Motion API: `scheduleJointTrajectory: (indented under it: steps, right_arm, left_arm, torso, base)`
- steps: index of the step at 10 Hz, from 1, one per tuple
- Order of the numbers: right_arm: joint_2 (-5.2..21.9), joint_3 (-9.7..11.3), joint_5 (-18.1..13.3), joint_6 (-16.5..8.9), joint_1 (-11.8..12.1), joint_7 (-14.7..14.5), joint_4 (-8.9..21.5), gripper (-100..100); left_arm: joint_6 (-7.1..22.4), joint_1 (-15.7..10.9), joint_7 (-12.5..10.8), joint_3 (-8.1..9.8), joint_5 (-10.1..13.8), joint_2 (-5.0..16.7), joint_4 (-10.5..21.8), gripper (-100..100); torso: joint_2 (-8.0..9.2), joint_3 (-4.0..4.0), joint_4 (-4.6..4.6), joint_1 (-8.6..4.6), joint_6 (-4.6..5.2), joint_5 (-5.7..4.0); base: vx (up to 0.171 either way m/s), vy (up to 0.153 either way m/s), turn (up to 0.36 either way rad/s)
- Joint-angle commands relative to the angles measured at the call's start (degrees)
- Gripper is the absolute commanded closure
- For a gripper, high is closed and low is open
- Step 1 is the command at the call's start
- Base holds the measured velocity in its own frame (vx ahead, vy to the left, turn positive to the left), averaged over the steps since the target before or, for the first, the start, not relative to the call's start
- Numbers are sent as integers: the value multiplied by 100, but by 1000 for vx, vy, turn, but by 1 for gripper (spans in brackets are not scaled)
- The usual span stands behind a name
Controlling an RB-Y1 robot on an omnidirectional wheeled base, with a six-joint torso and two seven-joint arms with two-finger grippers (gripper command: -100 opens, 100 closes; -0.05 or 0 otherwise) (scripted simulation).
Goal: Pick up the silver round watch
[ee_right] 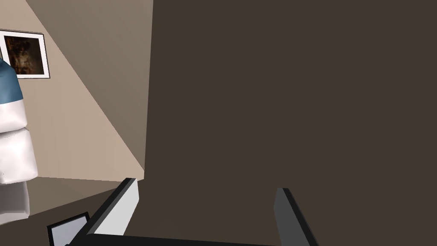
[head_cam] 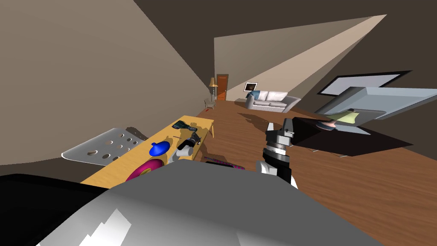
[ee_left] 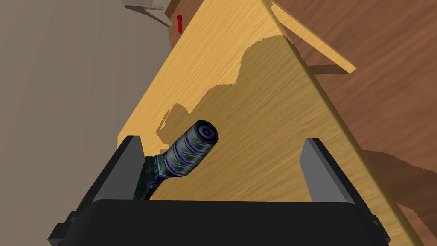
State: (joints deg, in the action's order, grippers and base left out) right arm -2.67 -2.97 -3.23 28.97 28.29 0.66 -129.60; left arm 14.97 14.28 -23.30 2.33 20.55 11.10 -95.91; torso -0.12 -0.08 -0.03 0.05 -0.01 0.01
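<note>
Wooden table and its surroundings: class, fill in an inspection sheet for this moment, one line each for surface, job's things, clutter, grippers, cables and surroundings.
Surface: yellow wooden table, set beside a wall.
Job's things: watch not seen; a flashlight-like thing, dark grey with purple bands, lying on the table between the left fingers, close to one of them.
Clutter: blue object and magenta disc on the same table.
Grippers: left gripper open over the flashlight-like thing; right gripper open, raised above the floor.
Cables: nothing seen.
Surroundings: wood floor, white sofa, floor lamp, brown door.
</note>
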Motion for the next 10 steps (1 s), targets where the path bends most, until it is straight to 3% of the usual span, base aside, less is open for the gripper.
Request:
scheduleJointTrajectory:
  steps: [1, 6, 10]
  right_arm:
    - [0, 0, 0, 0, 0, 0, 0, 0]
    - [0, 0, 0, 0, 0, 0, 0, 0]
    - [0, 0, 0, 0, 0, 0, 0, 0]
  left_arm:
    - [164, -13, -41, 17, 35, -20, 38, -100]
    - [919, -361, -352, 97, 504, 120, 857, -100]
    - [1370, -528, -499, 134, 726, 207, 1276, -100]
  torso:
    - [0, 0, 0, 0, 0, 0]
    - [7, 4, 1, -4, 1, 0]
    - [11, 7, 3, -5, 0, -1]
  base:
    - [21, 8, 4]
    - [23, 5, 0]
    - [7, 2, -7]
